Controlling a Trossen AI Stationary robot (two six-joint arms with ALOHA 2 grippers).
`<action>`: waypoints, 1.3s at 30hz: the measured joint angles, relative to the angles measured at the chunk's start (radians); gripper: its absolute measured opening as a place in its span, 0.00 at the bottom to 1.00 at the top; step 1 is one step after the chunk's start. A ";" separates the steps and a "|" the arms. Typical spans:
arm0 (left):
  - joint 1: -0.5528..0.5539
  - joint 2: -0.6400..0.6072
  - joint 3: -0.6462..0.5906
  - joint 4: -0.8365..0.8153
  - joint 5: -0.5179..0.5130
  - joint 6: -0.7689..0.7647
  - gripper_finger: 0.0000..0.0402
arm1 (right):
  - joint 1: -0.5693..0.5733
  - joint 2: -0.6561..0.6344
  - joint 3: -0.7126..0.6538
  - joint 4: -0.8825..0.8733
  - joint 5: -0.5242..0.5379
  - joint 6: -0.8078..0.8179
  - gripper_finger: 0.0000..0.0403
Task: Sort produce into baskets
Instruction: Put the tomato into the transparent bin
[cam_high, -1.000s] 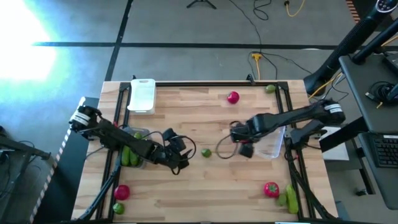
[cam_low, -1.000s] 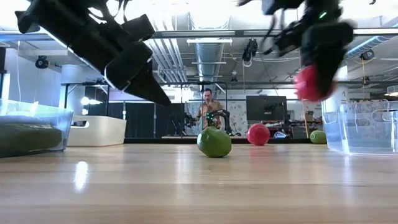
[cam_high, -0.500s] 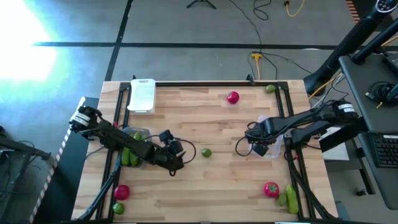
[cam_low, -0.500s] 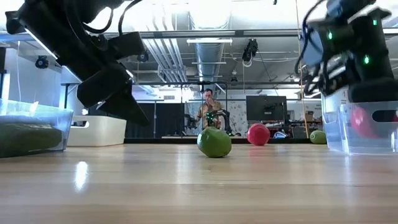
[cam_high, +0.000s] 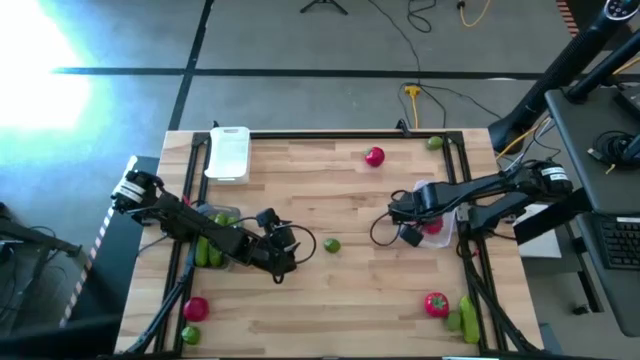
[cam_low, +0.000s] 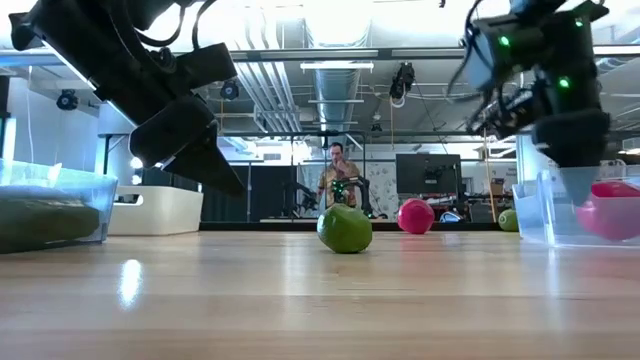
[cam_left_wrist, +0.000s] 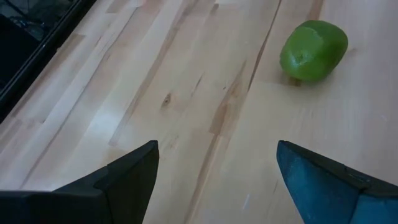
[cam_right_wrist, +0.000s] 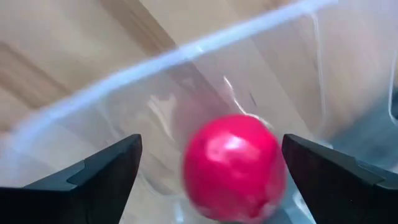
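My right gripper (cam_high: 416, 229) is open over the left end of the right clear tub (cam_high: 441, 207). A red tomato (cam_right_wrist: 233, 167) lies in the tub below and between the fingers, apart from them; it also shows in the low view (cam_low: 610, 208). My left gripper (cam_high: 287, 250) is open and empty, low over the table. A green lime (cam_left_wrist: 313, 51) rests on the wood just ahead of it, toward the table's right. The left clear tub (cam_high: 212, 218) holds green cucumbers (cam_high: 207, 248). The white tray (cam_high: 228, 153) stands at the far left.
Loose on the table are a tomato (cam_high: 374, 156) at the far middle, a lime (cam_high: 434, 143) at the far right, a tomato (cam_high: 435, 303) and cucumbers (cam_high: 465, 318) at the near right, and a tomato (cam_high: 196, 308) and lime (cam_high: 190, 335) at the near left. Bare wood lies in the middle.
My right gripper has carried the tomato toward the table's right edge to the right clear tub and let it go; the tomato now lies inside the tub. My left gripper has drawn back a little toward the table's left, away from the lime.
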 joint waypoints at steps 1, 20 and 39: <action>0.000 0.000 0.000 0.000 0.000 0.000 0.77 | 0.000 0.001 0.007 0.020 -0.001 -0.016 0.94; 0.000 0.000 0.001 0.035 0.023 -0.008 0.77 | 0.153 0.001 0.132 0.177 -0.134 0.115 0.95; -0.181 -0.001 0.274 0.016 0.193 0.166 0.77 | -0.468 0.222 0.362 0.263 0.090 -0.486 0.95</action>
